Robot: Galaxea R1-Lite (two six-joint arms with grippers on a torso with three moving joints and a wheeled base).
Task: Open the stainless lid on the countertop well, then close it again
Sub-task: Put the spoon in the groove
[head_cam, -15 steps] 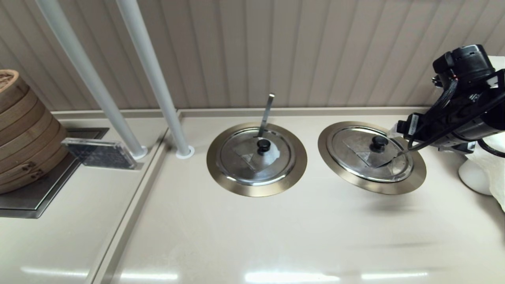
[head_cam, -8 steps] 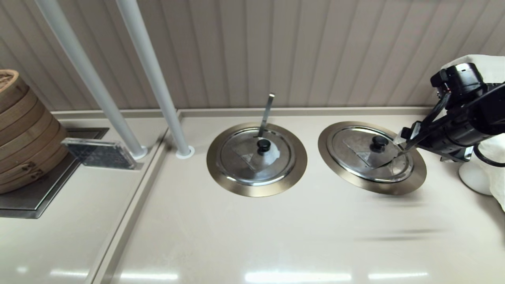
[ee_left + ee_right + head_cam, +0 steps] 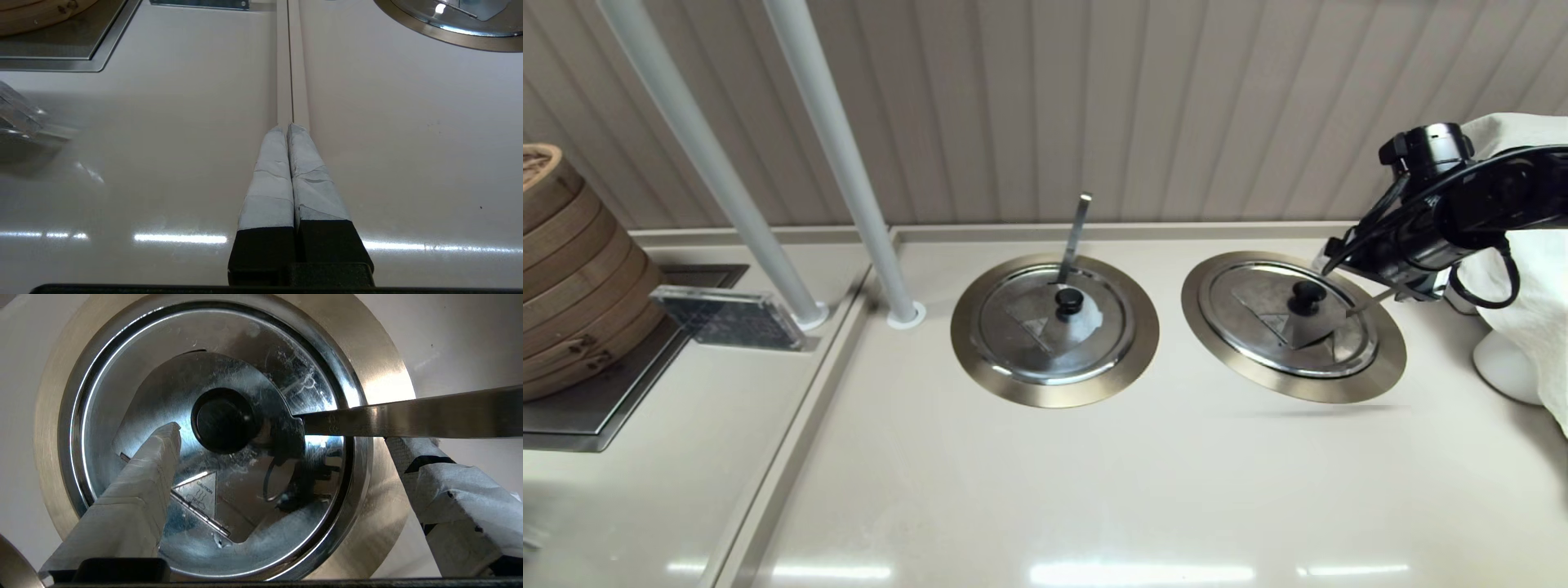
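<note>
The stainless lid [image 3: 1262, 314] with its clean grey flap and black knob [image 3: 1308, 294] covers the right-hand countertop well, ringed by a bronze flange [image 3: 1380, 369]. The flap looks flat in the head view. A thin ladle handle [image 3: 1376, 300] sticks out toward the right. My right gripper [image 3: 1368, 273] hovers above the lid's right side, open. In the right wrist view the gripper [image 3: 282, 435] has one finger [image 3: 135, 490] beside the knob [image 3: 222, 420] and the other under the ladle handle [image 3: 408, 418], touching neither. My left gripper [image 3: 288, 127] is shut and empty over the counter seam.
A twin well and lid [image 3: 1054, 327] with a whitish patch and an upright ladle handle [image 3: 1076, 233] sit left of the task well. Two white poles [image 3: 849, 180], a clear block [image 3: 727, 317] and stacked bamboo steamers [image 3: 564, 269] stand at left. A white cloth-draped object [image 3: 1527, 327] is at right.
My right arm has swung down and toward the back wall, bringing the gripper from the lid's right edge to above its right side. The lid, the ladle handle and the left arm show no clear movement.
</note>
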